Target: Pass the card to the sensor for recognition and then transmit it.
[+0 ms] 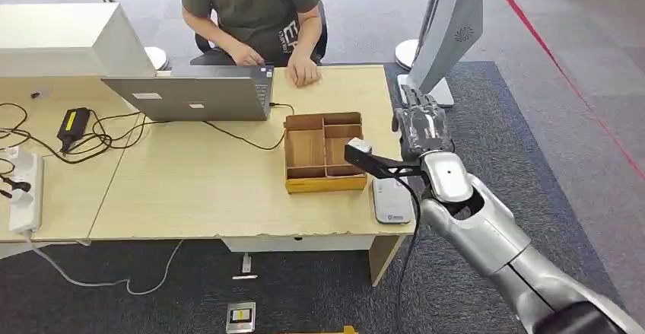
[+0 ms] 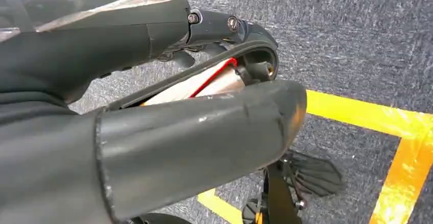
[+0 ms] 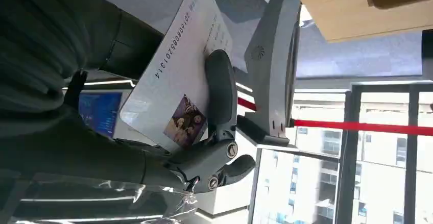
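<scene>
Head view first: my right hand (image 1: 420,127) is up off the right edge of the worktop (image 1: 228,189), at about 3 o'clock from the wooden tray (image 1: 323,151). It sits just short of the grey standing sensor unit (image 1: 449,30), which is at roughly 1 o'clock from the hand. A flat white reader pad (image 1: 392,201) lies on the worktop corner at 5 o'clock from the tray. A person (image 1: 255,11) sits at the far side by the laptop (image 1: 194,94).

Left wrist view: the left hand (image 2: 153,132) hangs down over grey carpet with yellow floor tape (image 2: 408,147). The fingers (image 2: 230,27) are stretched out, and something pale with a red edge shows in the dark robot part beside the hand, but I can't tell what it is.

Right wrist view: here's the card (image 3: 178,76), white with a printed number and a small photo, pinned flat in the right hand by a dark finger across its face. The sensor unit stands just beyond it.

My read: card is picked up and raised towards the sensor, so recognition is probably the step in hand. Handing it over is still left.
</scene>
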Tool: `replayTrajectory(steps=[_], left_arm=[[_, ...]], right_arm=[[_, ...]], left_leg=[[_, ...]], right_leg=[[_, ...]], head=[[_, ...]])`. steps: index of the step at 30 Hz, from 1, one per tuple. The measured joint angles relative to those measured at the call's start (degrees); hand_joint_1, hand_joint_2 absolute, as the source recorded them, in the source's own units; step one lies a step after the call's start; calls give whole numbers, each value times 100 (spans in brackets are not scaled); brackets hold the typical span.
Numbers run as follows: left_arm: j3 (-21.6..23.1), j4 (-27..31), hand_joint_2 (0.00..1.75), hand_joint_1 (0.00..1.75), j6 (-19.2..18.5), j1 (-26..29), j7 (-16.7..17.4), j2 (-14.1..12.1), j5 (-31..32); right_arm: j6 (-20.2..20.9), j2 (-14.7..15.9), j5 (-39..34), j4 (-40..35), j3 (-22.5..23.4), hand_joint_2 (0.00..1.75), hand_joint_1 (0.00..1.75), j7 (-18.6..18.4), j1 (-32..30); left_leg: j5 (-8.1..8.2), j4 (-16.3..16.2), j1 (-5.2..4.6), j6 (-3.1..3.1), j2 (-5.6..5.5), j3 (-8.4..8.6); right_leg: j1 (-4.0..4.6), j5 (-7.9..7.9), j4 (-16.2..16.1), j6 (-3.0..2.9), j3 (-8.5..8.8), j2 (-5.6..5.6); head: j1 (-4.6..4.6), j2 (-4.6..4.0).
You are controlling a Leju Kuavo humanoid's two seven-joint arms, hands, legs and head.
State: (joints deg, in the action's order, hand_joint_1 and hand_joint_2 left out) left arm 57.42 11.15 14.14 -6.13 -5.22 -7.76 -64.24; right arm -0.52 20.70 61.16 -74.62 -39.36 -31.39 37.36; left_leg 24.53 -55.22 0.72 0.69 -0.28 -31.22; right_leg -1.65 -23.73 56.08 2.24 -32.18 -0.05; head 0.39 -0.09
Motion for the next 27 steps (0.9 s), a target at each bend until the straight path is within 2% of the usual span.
replayTrajectory(steps=[4, 16, 21, 27], left_arm=[[4, 0, 0, 0, -96, -2, 2, 0, 107], [7, 0, 0, 0, -114, -9, -7, 2, 153], [20, 0, 0, 0, -149, -33, -9, 9, 151], [24, 0, 0, 0, -100, -29, 160, 33, 22]], right_arm=[[133, -118, 68, -4, -48, 175, 175, 50, 169], [135, -453, 138, 219, -160, 175, 175, 197, 391], [140, -896, 120, 962, -330, 175, 175, 341, 961], [-20, -1508, -70, 1913, -564, 175, 175, 500, 1553]], left_leg=[[0, 0, 0, 0, 0, 0], [0, 1, 0, 0, -1, -6], [-4, 1, 2, 3, 0, -2], [-8, 1, 5, 2, -3, -7]], right_leg=[[0, 0, 1, 0, 0, 0], [0, 0, 1, 0, 0, 0], [2, 1, 4, -2, -4, 1], [5, 2, 6, -2, -5, 0]], head=[[-2, 2], [0, 0], [-11, 2], [-7, 0]])
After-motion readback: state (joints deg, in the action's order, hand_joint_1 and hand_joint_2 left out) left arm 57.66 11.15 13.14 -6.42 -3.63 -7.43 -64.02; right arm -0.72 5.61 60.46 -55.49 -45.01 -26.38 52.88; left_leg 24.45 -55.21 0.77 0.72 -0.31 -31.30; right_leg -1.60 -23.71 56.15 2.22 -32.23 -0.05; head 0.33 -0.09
